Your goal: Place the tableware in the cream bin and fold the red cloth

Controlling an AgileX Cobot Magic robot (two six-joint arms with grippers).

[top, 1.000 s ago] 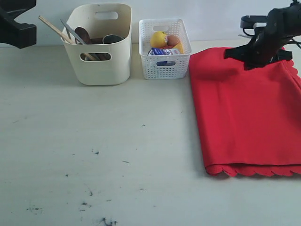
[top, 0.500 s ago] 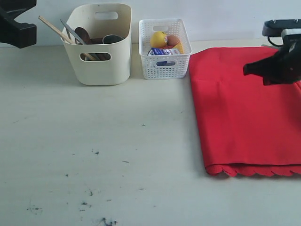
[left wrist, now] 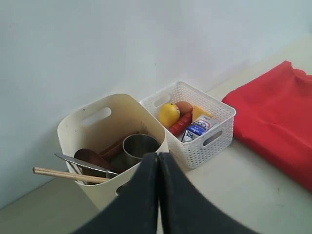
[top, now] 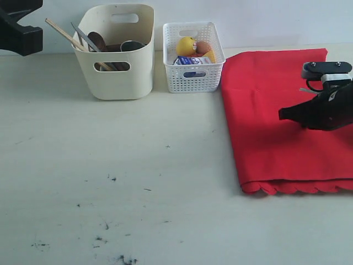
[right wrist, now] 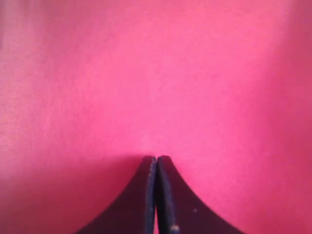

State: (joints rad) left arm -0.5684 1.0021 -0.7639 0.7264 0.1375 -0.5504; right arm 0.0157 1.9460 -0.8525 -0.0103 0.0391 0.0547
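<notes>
Right end effector [top: 283, 114] hangs low over the right part of the red cloth [top: 265, 127], its two dark fingers [right wrist: 147, 168] pressed flat together with nothing between them; the wrist view shows only red fabric around their tips. Left end effector [left wrist: 157, 157] is likewise closed tight and empty, held up at the far left, above and apart from the cream bin [top: 116, 83].

That bin stands at the far left of the table [top: 138, 182]. In it are the steel cup [left wrist: 140, 146], the dark wooden spoon [left wrist: 90, 157], the grey knife [left wrist: 83, 164] and the two chopsticks [left wrist: 68, 174], which lean out over the bin's left rim. Just to its right, not touching, stands the white lattice basket [top: 193, 80], holding a lemon [top: 186, 45], an egg [top: 203, 47], a wedge of cheese [left wrist: 200, 113], a milk carton [left wrist: 195, 130] and a red piece too small to name.

The red cloth lies doubled on the right of the table, scalloped edge nearest, far-left corner just beside the basket.

A second ago the right end effector was at the cloth's far edge; it has since come nearer and lower. The cloth's far edge now shows bare, and its near edge lies a little farther back. Both containers and the left end effector are as they were.
</notes>
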